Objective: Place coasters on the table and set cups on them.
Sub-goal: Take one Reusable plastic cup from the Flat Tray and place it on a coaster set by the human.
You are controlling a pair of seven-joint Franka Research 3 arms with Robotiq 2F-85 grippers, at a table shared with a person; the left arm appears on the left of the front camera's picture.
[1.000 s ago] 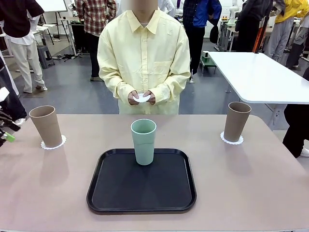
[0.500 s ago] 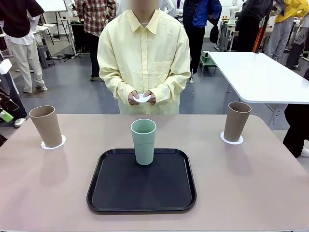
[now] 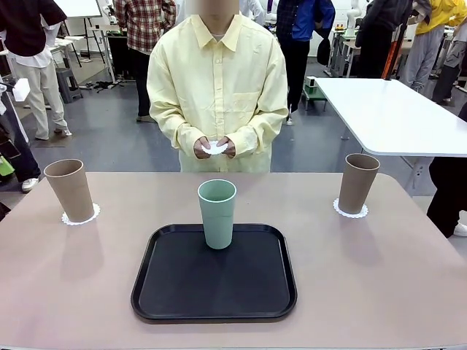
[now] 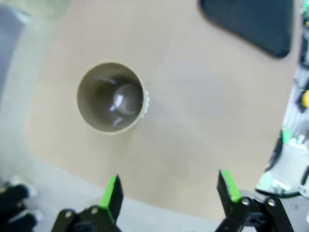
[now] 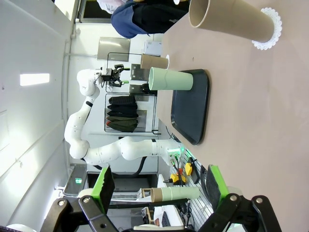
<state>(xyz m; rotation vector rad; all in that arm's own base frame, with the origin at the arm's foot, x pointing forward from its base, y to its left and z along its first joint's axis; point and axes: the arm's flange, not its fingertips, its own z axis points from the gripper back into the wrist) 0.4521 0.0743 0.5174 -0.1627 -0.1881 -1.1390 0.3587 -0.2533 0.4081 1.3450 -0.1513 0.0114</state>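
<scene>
I have a black tray (image 3: 214, 273) at six o'clock in the front view, lying flat, square with rounded corners and a raised rim. From the tray, a person in a pale yellow shirt (image 3: 217, 80) stands at twelve o'clock, facing me. A white table (image 3: 387, 109) sits at two o'clock, well apart. Farther back I see someone in a plaid shirt (image 3: 144, 22) at eleven o'clock, someone in blue (image 3: 303, 18) at one o'clock, and a yellow jacket (image 3: 446, 13) towards two. My left wrist view catches a tray corner (image 4: 251, 24) at one o'clock. In my right wrist view, a rack of dark clothes (image 5: 123, 113) hangs at nine o'clock from the tray.
</scene>
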